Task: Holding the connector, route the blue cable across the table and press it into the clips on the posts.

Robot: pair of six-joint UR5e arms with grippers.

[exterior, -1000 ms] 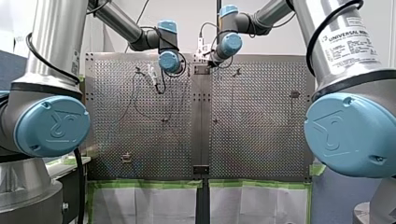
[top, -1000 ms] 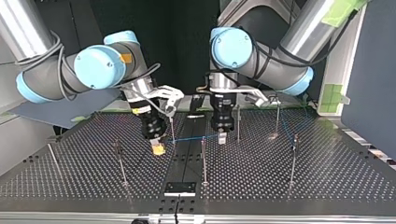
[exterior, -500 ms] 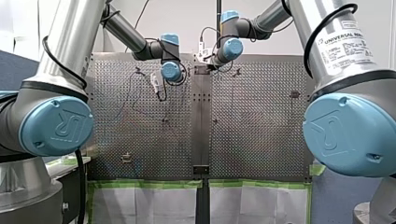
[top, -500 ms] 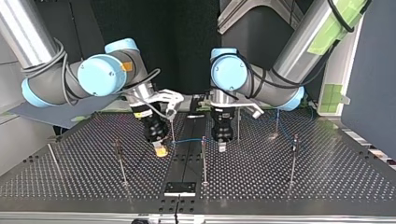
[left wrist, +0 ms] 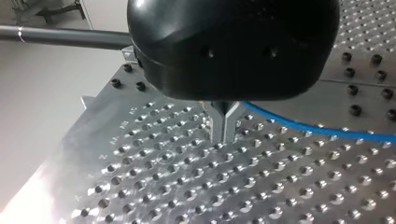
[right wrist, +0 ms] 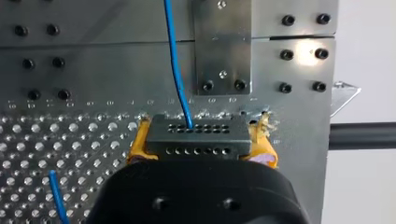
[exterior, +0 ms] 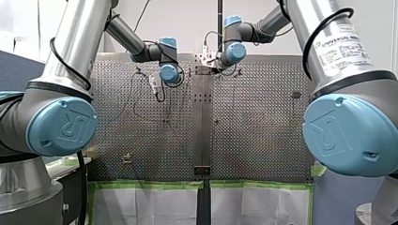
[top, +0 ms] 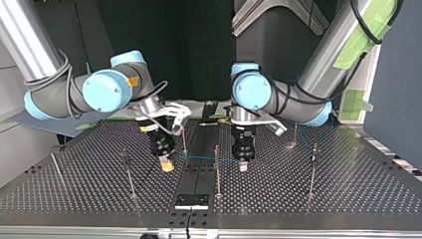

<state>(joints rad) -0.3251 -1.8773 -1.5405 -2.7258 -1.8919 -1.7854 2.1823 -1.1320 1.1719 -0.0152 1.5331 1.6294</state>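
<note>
Yellow-padded right gripper [right wrist: 201, 140] clamped on connector [right wrist: 198, 133]; blue cable [right wrist: 176, 65] leaving connector; left gripper [left wrist: 224, 136] metal fingers pinched together, apart from connector.

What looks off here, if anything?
Only wear: the yellow pads of my right hand, clamped on the connector, look frayed at the tips. The blue cable leaves the connector without a kink.

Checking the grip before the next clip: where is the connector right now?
The connector is clamped between the yellow pads of my right gripper, left of centre in the top view, low over the table beside the middle strip.
</note>
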